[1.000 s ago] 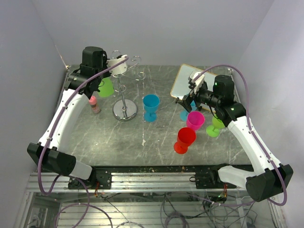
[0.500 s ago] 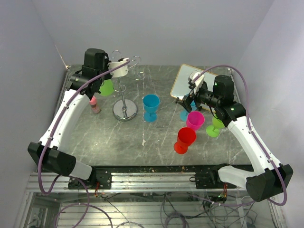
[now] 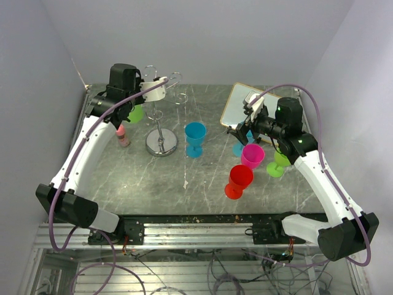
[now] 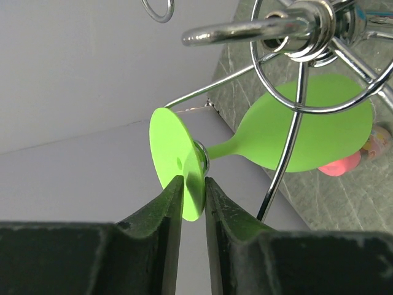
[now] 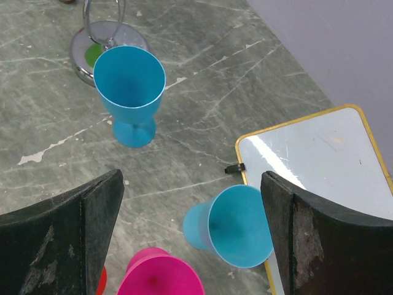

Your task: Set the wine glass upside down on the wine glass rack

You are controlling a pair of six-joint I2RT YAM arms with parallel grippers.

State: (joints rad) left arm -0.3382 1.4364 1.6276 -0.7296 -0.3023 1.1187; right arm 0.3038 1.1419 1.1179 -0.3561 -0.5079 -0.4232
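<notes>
The wine glass rack is a silver wire stand on a round shiny base at the back left. Its curled arms fill the top of the left wrist view. My left gripper is starting to open around the round foot of a green wine glass. The glass is tilted on its side, with the bowl behind a rack loop. From above, the glass shows under my left gripper, left of the pole. My right gripper is open and empty above a blue glass.
Upright glasses stand on the table: blue, blue, pink, red and green. A white board with a yellow rim lies at the back right. A small pink bottle stands left of the rack base.
My left gripper has shifted a little down with the green glass, closer to the rack's arms. The right arm has not moved.
</notes>
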